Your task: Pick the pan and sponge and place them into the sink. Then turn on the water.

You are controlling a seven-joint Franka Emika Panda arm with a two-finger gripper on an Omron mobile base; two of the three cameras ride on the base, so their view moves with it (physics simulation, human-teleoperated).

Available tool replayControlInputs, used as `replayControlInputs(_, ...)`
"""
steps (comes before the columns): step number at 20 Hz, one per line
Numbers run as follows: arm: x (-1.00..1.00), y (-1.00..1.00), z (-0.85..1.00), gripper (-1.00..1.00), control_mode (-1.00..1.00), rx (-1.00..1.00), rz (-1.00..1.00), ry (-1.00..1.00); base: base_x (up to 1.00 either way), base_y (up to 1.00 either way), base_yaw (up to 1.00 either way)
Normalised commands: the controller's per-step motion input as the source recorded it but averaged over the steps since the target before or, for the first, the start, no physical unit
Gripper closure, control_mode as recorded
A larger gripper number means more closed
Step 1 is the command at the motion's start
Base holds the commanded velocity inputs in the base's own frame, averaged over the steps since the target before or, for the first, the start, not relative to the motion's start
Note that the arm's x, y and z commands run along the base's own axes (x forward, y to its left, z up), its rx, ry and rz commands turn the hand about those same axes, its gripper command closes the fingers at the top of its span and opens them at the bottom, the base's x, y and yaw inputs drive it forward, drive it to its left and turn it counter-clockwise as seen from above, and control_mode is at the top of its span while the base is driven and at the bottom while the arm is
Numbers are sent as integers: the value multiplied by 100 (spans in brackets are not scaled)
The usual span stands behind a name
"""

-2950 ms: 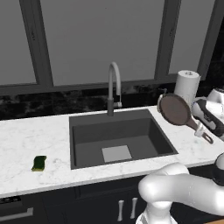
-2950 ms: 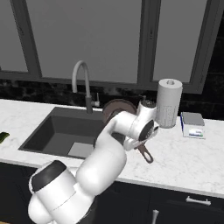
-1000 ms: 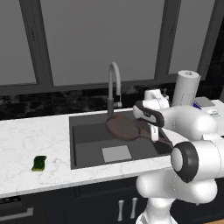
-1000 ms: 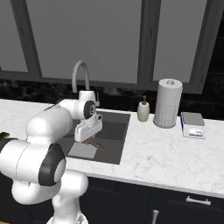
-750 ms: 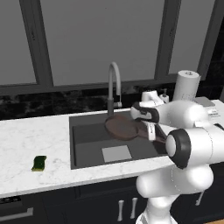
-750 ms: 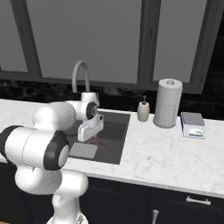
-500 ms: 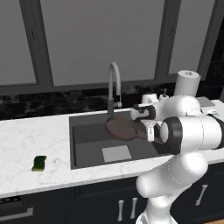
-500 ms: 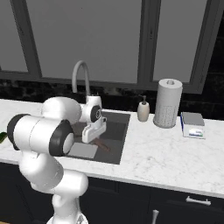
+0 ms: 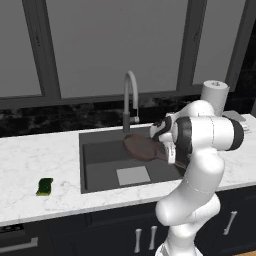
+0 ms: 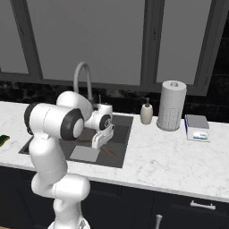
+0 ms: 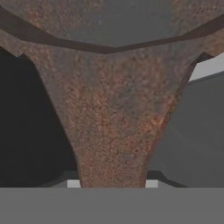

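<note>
The dark-brown pan [image 9: 142, 147] hangs tilted over the back right of the sink [image 9: 100, 167], just in front of the faucet [image 9: 131, 95]. My gripper [image 9: 164, 150] is shut on its handle, right of the pan. From the right base view the gripper [image 10: 99, 142] reaches down into the sink [image 10: 121, 150], and my arm hides most of the pan. The hand view looks along the rusty pan handle [image 11: 113, 113] as it widens toward the pan body. Whether the pan touches the basin floor I cannot tell. The green sponge [image 9: 45, 186] lies on the counter left of the sink.
A paper towel roll [image 10: 171, 105], a soap pump bottle [image 10: 146, 112] and a small box [image 10: 197, 121] stand on the counter right of the sink. The faucet [image 10: 82, 76] rises behind the basin. Dark windows back the counter.
The pan came left from above the right counter to over the sink. In the last second it has barely shifted, while my arm's elbow has swung and drawn in.
</note>
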Motion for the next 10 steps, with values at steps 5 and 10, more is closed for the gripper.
replayControlInputs(5, 46, 0, -55, 100, -100, 0, 2, 0, 0, 0, 0)
replayControlInputs(10, 38, 0, -64, 100, -100, 0, 2, 0, 0, 0, 0)
